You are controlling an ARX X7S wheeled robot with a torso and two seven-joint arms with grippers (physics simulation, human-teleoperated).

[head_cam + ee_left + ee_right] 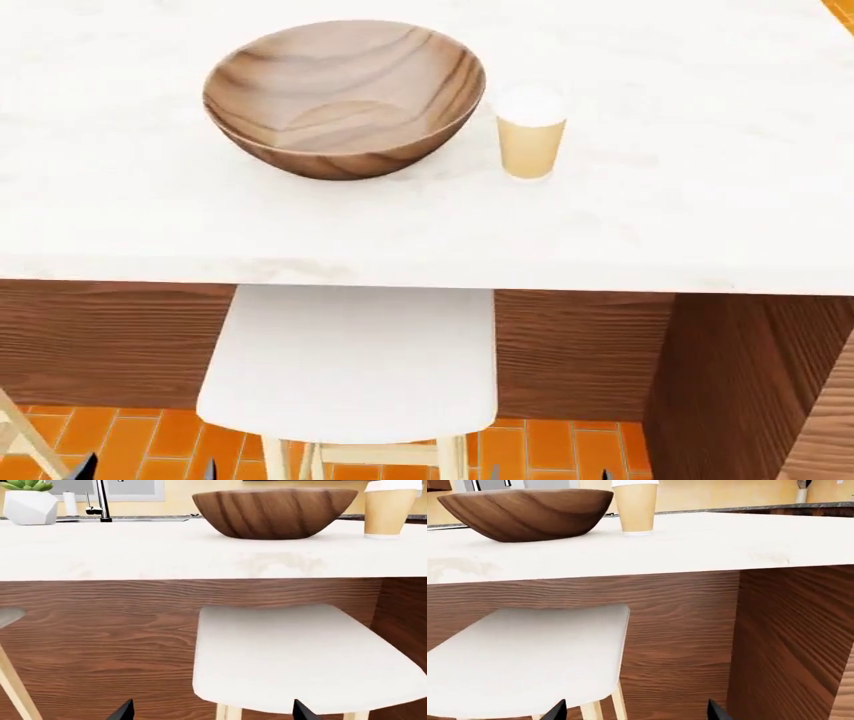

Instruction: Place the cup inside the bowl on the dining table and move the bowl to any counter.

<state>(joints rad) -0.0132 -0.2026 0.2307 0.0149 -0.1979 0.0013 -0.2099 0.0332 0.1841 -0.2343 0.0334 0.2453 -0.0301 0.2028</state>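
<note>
The wooden bowl stands upright and empty on the white dining table. The tan cup with its white lid stands just to the bowl's right, a small gap apart. Both arms hang low, below the tabletop and in front of its dark wood side. From the left wrist view, the bowl and cup sit above my left gripper, which is open and empty. My right gripper is also open and empty, well below the bowl and cup.
A white stool is tucked under the table edge straight ahead, between me and the wood panel. The table's wood end wall rises at the right. Far behind lie the black counter, a faucet and a potted plant.
</note>
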